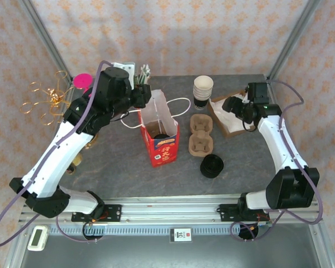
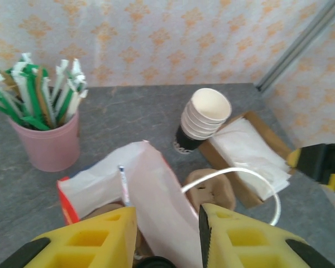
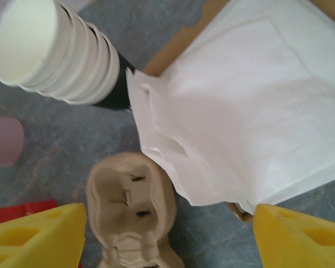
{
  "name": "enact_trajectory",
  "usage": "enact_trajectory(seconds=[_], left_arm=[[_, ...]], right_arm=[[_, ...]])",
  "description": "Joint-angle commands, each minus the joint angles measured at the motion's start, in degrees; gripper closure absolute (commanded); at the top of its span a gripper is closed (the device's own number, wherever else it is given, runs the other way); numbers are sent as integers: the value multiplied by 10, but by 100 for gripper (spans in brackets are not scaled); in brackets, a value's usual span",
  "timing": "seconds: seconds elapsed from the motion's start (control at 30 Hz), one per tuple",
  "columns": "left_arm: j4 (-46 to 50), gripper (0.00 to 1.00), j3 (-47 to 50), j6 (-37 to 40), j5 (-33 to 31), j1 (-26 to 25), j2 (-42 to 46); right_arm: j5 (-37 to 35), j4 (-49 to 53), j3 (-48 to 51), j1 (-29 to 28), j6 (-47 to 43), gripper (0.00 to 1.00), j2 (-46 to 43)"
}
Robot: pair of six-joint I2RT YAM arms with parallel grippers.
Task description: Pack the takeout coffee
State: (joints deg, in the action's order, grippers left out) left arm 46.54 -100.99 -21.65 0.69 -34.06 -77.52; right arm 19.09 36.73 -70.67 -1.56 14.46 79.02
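Your left wrist view showed the left gripper [image 2: 167, 218] spread astride the bag [image 2: 100, 181] wall, bag bottom cut off; the right gripper [image 3: 168, 223] gaped wide above napkins [image 3: 257, 100].

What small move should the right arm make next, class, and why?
Probably lower the right gripper onto the napkins and close on the top one. Its fingers are wide apart and hold nothing, hovering by the near edge of the stack in the cardboard box. The bag stands open on the table, already partly filled.
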Motion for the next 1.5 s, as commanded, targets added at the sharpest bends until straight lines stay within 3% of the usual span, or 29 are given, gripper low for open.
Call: enact_trajectory(seconds=[0.0, 0.1, 0.33, 0.7, 1.27, 1.47], left_arm=[[-64, 64, 31, -27, 33, -15, 6], [-83, 65, 44, -36, 42, -17, 3], [-104, 68, 56, -44, 68, -24, -15], [-102, 68, 52, -47, 46, -24, -27], [-92, 68, 48, -48, 34, -25, -36], [-94, 68, 46, -47, 35, -25, -38]], right_arm=[[-46, 8, 4, 6, -12, 27, 17], [7, -43, 34, 23, -11, 30, 13], [119, -103, 55, 85, -20, 47, 48], [205, -171, 96, 95, -19, 53, 95], [206, -193, 111, 93, -30, 60, 116], [174, -193, 112, 92, -30, 66, 120]])
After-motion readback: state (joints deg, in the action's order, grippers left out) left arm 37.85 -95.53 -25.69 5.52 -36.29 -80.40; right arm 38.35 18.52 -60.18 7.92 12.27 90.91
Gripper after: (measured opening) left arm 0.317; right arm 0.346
